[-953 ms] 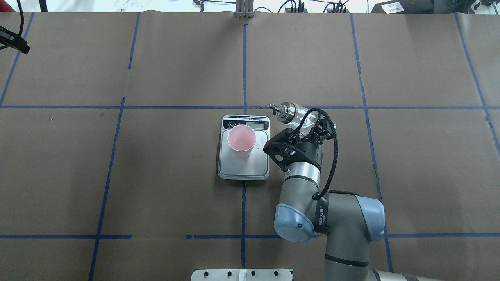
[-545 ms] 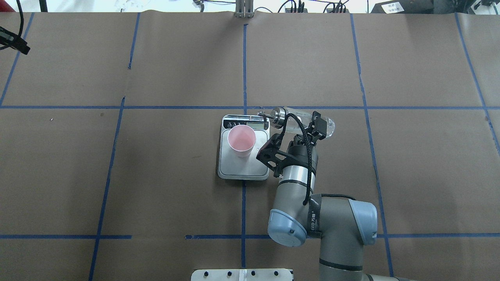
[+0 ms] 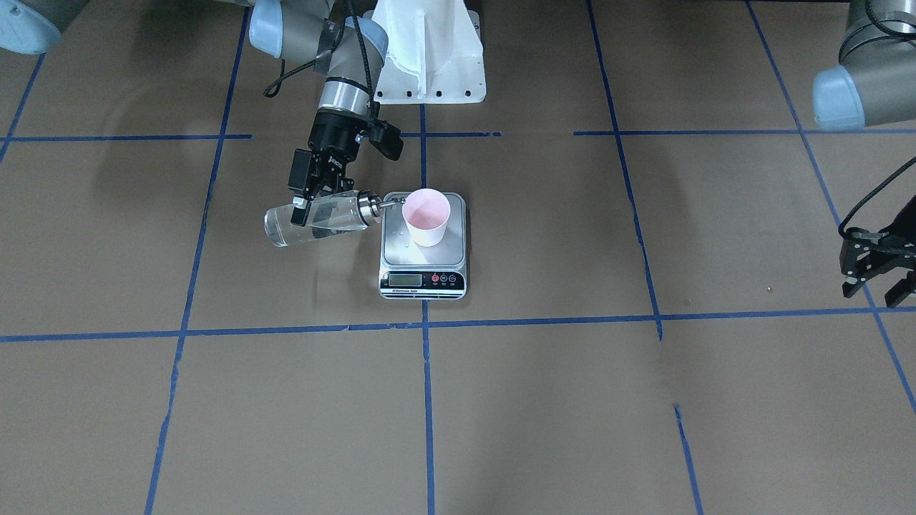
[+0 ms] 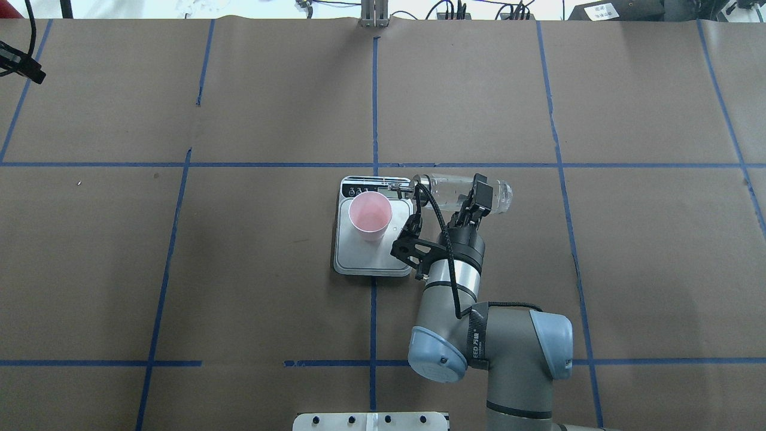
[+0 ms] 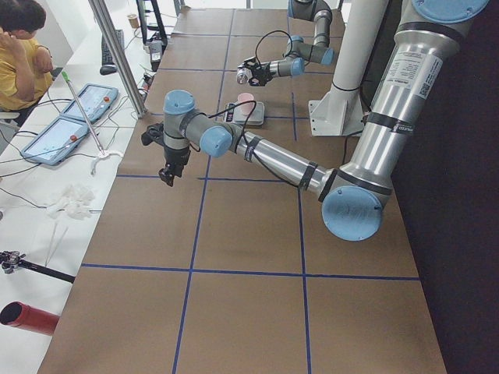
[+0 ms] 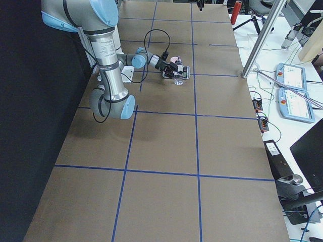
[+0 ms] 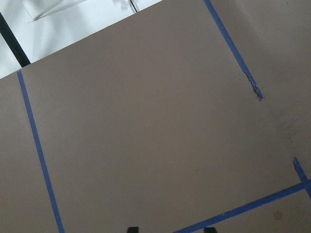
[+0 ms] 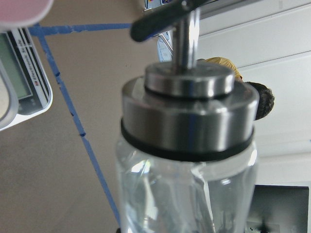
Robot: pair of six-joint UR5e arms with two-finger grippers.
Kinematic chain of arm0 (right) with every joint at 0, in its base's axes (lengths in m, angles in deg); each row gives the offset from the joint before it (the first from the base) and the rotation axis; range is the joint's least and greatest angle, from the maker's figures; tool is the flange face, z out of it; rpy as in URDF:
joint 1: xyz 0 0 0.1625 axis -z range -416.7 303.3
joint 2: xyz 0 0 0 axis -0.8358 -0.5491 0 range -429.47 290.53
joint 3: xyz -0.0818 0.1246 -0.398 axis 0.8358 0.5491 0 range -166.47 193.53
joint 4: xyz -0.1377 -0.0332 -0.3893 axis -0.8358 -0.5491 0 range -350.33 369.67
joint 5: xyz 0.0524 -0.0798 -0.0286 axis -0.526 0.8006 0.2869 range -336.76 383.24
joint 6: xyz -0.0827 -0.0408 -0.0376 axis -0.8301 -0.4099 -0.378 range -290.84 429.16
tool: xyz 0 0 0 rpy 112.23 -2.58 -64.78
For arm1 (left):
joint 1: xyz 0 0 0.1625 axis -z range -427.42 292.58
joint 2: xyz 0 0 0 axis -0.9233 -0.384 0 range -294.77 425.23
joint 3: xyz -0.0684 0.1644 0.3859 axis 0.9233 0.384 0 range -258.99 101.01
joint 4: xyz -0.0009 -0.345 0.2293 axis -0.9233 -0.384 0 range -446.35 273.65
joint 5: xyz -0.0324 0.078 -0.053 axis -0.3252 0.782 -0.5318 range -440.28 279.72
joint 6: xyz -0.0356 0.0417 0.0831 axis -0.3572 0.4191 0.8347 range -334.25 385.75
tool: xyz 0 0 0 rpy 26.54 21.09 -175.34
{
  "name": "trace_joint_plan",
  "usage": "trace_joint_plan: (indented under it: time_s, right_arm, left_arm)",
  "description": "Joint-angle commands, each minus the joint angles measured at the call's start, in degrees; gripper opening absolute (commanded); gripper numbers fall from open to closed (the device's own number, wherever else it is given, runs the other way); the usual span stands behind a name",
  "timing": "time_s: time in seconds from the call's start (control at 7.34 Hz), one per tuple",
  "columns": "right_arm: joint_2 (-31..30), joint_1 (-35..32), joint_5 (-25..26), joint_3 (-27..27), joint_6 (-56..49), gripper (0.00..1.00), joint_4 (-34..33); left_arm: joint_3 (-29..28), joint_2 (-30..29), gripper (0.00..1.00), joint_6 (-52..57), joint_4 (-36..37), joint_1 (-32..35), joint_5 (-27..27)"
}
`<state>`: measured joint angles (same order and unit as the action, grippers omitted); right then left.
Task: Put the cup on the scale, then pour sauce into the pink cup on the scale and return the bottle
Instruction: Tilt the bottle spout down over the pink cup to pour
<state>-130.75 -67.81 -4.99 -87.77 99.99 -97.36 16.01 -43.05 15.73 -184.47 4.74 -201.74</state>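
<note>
The pale pink cup (image 4: pixel 370 215) stands upright on the silver scale (image 4: pixel 374 257), near its display end; it also shows in the front view (image 3: pixel 426 214) on the scale (image 3: pixel 422 279). My right gripper (image 4: pixel 476 200) is shut on the clear glass bottle (image 4: pixel 446 188), held level just beside the scale. The silver spout points at the cup and ends close to its rim (image 3: pixel 391 204). Clear sauce lies in the bottle (image 3: pixel 315 222). The right wrist view shows the cap close up (image 8: pixel 189 126). My left gripper (image 3: pixel 876 282) is open and empty, far off.
The white robot base (image 3: pixel 429 50) stands on the near side of the scale. Blue tape lines cross the brown table cover. An operator (image 5: pixel 19 47) sits beyond the table's far edge with tablets (image 5: pixel 74 117) beside him. My left arm (image 5: pixel 257 152) stretches across the left half.
My right arm has moved left toward the scale. The bottle has tipped from slanted to level, and its spout has come over the scale's edge, nearer the cup.
</note>
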Motion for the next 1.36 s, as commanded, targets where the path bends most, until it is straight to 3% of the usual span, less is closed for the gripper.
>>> trace_joint_plan:
  time_s: [0.0,1.23]
  right_arm:
    - [0.2,0.0,1.2,0.9,-3.4,0.00,0.0]
    - [1.3,-0.3,4.1,0.9,-19.1,0.00,-1.1]
  left_arm:
    - [0.0,0.0,0.55,0.0,0.1,0.0,0.0]
    - [-0.1,0.4,0.55,0.0,-0.1,0.0,-0.2]
